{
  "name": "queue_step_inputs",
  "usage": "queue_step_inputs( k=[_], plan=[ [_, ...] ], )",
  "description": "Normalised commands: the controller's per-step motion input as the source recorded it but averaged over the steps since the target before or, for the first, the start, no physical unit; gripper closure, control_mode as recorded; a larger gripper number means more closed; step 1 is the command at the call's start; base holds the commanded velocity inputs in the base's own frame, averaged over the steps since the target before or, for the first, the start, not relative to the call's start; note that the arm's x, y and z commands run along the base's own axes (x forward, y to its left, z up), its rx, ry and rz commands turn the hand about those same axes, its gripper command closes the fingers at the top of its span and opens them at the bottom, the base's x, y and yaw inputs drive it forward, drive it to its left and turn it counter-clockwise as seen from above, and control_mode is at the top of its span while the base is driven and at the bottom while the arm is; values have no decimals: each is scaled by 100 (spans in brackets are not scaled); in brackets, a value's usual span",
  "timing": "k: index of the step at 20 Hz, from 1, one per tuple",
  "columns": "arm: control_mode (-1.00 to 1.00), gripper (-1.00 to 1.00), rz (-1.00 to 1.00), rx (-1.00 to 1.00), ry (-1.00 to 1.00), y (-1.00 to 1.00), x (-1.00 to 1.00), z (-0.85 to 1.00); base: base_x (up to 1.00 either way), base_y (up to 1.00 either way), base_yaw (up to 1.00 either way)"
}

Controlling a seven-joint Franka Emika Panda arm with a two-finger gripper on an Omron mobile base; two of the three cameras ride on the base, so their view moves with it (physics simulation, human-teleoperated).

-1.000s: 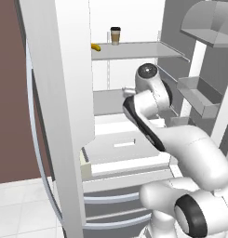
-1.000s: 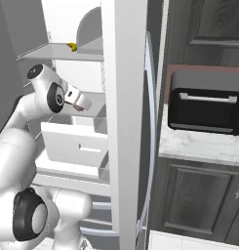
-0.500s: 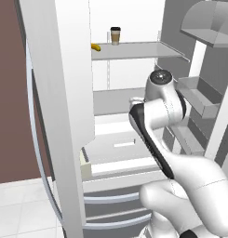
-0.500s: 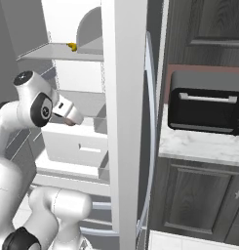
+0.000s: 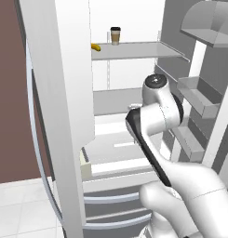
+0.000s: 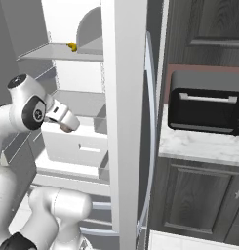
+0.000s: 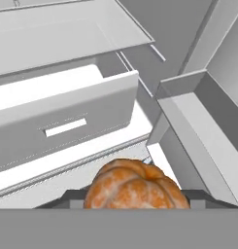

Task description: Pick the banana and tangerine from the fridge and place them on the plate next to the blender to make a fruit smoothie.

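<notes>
Between fingertips, tangerine (image 7: 137,185) sat clenched in gripper (image 6: 67,126), just outside open fridge (image 5: 59,93), over drawer (image 7: 67,127). Banana (image 5: 96,47) lay on top shelf beside coffee cup (image 5: 115,35). Advice: withdraw slowly, clear door bins, keep squeeze steady.

The arm (image 5: 157,116) is glossy white, built from thick rounded links. A black band runs along one link, and the joints carry dark round caps with grey centres. The wrist (image 6: 62,116) is a short white cylinder; the brownish bit between the jaws is the held tangerine.
</notes>
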Motion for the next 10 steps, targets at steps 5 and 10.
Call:
queue_step_inputs(
  k=[5,10],
  plan=[
    [-100,100,-1,0,0,0,-65,-12,0,0,0],
    [100,100,0,0,0,0,0,0,-95,0,0]
  ],
)
